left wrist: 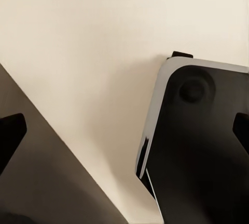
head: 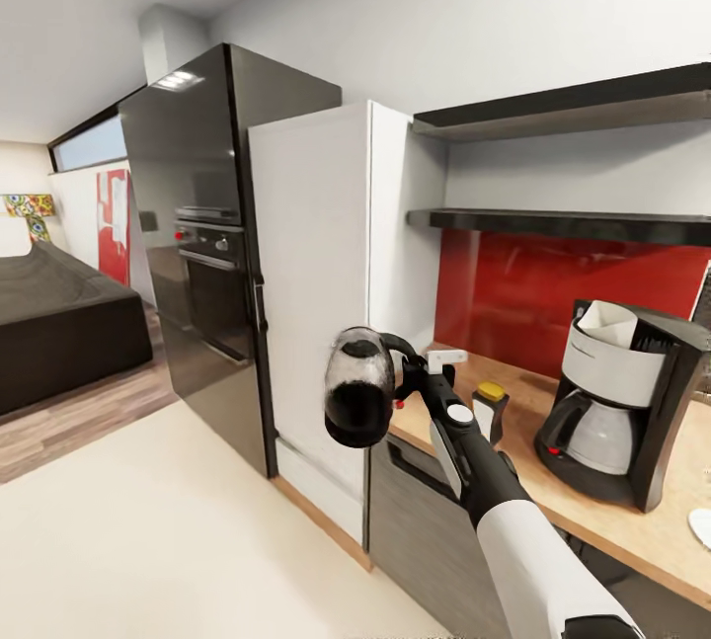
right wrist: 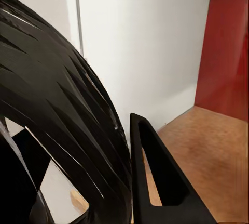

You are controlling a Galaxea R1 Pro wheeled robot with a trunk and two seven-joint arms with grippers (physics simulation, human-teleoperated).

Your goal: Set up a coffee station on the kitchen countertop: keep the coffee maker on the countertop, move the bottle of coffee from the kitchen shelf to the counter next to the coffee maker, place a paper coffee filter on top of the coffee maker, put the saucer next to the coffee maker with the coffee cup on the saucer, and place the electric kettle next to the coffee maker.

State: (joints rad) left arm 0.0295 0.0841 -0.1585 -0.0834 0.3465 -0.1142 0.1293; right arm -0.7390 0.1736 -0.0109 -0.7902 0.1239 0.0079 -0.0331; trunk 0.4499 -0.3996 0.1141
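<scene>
electric kettle [head: 358, 387] clamped in right gripper [head: 403, 384] jaws, beside kitchen countertop [head: 592, 516]

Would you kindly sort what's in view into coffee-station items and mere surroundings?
Job:
kettle, held in right claw
coffee maker with filter
coffee bottle
countertop
shelf
saucer

Surroundings:
oven
fridge
sofa

White forearm shell [head: 538, 560], black wrist segment, white round cap, black tool fingers [right wrist: 161, 182]
</scene>
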